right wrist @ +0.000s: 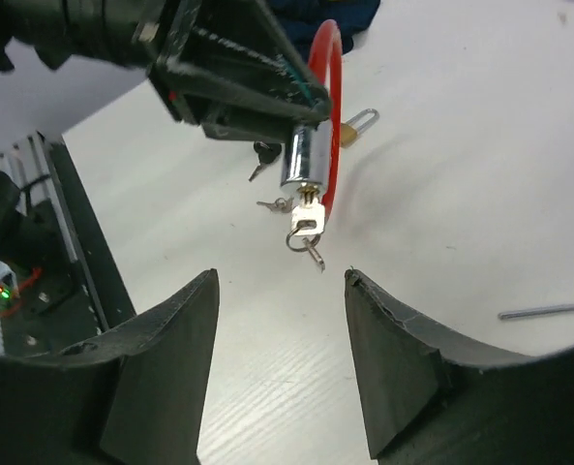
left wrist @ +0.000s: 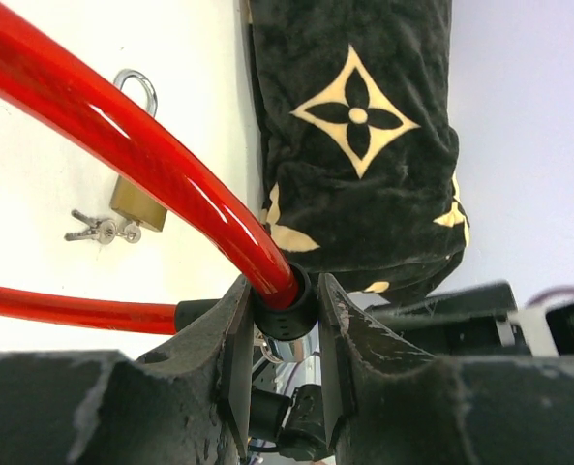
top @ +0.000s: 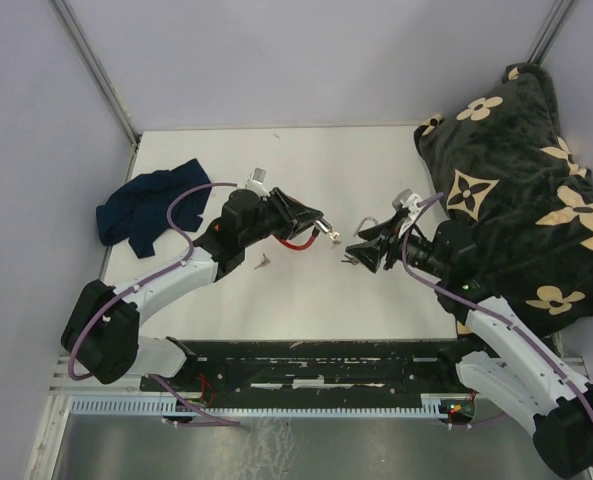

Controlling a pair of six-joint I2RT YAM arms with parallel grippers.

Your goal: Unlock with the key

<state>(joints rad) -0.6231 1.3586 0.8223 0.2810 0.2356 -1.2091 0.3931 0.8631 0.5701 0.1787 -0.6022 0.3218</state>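
Right gripper (right wrist: 279,291): 2 jaws spread, facing key (right wrist: 306,225), apart from it. Key seated in chrome lock cylinder (right wrist: 306,160) of red cable lock (right wrist: 327,87), held off table (right wrist: 480,194). Left gripper (left wrist: 285,329): jaws pinching red cable lock at its black collar. Brass padlock (right wrist: 352,129) beyond, lying on table.

top: overhead, far | wrists: close, facing each other | shared: cable lock (right wrist: 306,160)
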